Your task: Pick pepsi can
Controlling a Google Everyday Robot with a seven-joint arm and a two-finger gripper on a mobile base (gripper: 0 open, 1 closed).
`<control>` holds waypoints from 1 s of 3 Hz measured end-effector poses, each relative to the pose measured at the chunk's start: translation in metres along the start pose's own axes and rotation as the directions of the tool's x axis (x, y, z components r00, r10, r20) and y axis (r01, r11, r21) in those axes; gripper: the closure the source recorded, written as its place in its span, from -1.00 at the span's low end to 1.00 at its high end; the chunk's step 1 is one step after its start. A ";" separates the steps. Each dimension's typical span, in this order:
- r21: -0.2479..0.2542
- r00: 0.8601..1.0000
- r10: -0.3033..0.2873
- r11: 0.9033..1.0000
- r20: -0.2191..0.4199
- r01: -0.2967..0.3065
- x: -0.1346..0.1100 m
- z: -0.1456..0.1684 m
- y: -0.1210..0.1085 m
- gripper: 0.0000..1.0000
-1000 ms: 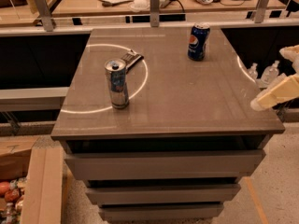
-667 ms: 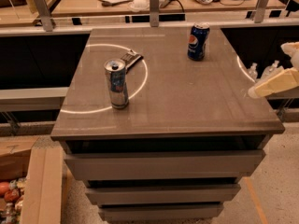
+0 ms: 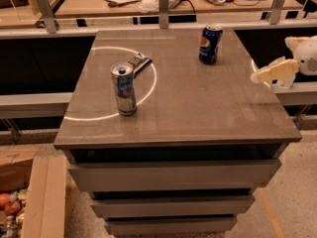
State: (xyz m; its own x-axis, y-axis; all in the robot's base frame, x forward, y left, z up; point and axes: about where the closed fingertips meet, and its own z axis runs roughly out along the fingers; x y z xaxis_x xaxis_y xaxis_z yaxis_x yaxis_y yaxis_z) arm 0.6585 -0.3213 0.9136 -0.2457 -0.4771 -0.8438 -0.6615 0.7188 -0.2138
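The pepsi can [image 3: 210, 44], short and dark blue with a round red-white-blue logo and a silver top, stands upright near the far right of the grey table top [image 3: 198, 108]. My gripper [image 3: 270, 73] comes in from the right edge, its cream fingertip just over the table's right rim. It is right of the can, nearer to me, and well apart from it. It holds nothing that I can see.
A taller, slimmer silver can [image 3: 124, 88] stands at the front left of the table top. A small dark flat object [image 3: 138, 63] lies behind it. A rail with metal posts [image 3: 164, 6] and a cluttered desk run behind. Boxes [image 3: 29, 192] sit on the floor at left.
My gripper has moved left and farther back along the table's right side, closer to the pepsi can. The cans have not moved.
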 end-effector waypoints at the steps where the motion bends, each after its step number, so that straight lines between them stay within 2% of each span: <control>1: 0.007 0.996 0.046 0.999 0.072 -0.047 -0.006 0.032 -0.028 -1.00; 2: 0.005 0.988 0.096 0.995 0.124 -0.097 -0.011 0.066 -0.046 -1.00; 3: -0.017 0.979 0.123 0.992 0.160 -0.122 -0.021 0.100 -0.052 -1.00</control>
State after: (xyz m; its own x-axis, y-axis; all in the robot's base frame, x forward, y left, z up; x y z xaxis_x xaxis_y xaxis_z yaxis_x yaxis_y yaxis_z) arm 0.7689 -0.2985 0.8937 -0.2086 -0.2980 -0.9315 -0.6387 0.7628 -0.1010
